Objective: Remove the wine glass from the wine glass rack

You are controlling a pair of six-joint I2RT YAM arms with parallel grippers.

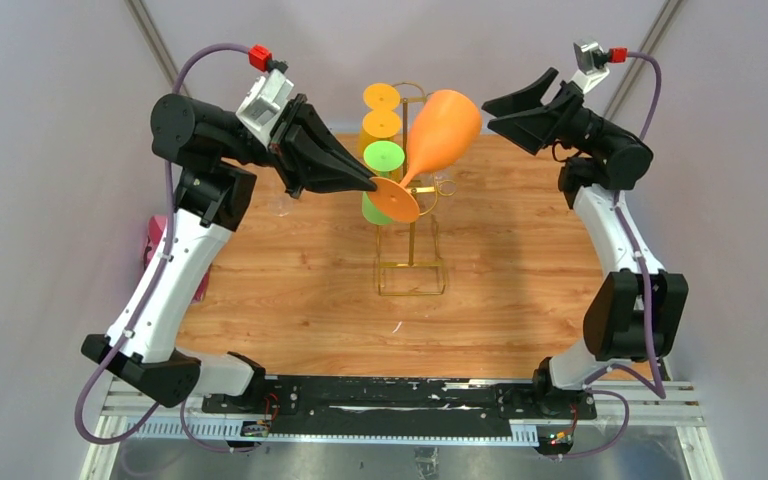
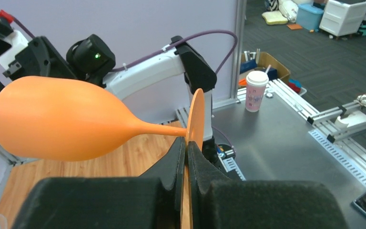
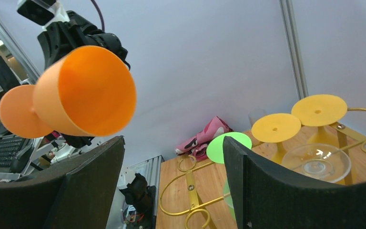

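An orange wine glass (image 1: 438, 132) hangs in the air above the gold wire wine glass rack (image 1: 410, 262), tilted with its bowl up and to the right. My left gripper (image 1: 372, 184) is shut on the glass's round foot (image 1: 394, 200); the left wrist view shows the foot (image 2: 196, 117) pinched between the fingers (image 2: 176, 164) and the bowl (image 2: 62, 119) sticking out to the left. My right gripper (image 1: 495, 105) is open and empty just right of the bowl. The right wrist view shows the bowl's mouth (image 3: 95, 90) at upper left and the rack's loop hooks (image 3: 193, 200) below.
Two yellow glasses (image 1: 381, 98) and a green glass (image 1: 383, 155) hang upside down on the rack, with a clear glass (image 3: 316, 162) beside them. A pink cloth (image 1: 155, 240) lies at the table's left edge. A paper cup (image 2: 257, 90) stands on the metal bench.
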